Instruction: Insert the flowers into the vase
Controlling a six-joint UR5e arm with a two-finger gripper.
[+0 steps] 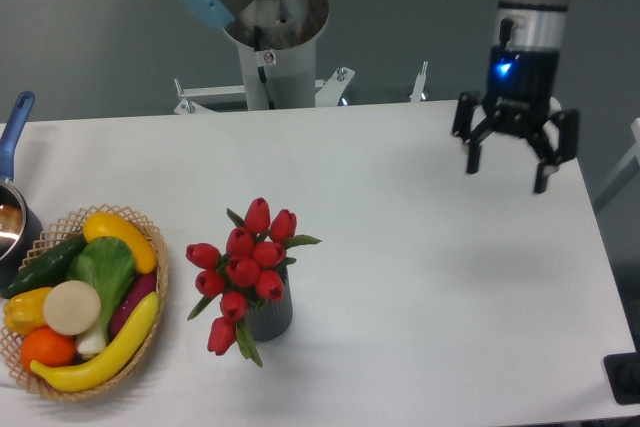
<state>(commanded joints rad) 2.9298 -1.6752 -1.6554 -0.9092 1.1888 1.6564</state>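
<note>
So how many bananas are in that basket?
2. One banana lies along the basket's back edge; the other banana curves along its front edge. Others could be hidden beneath.
</note>
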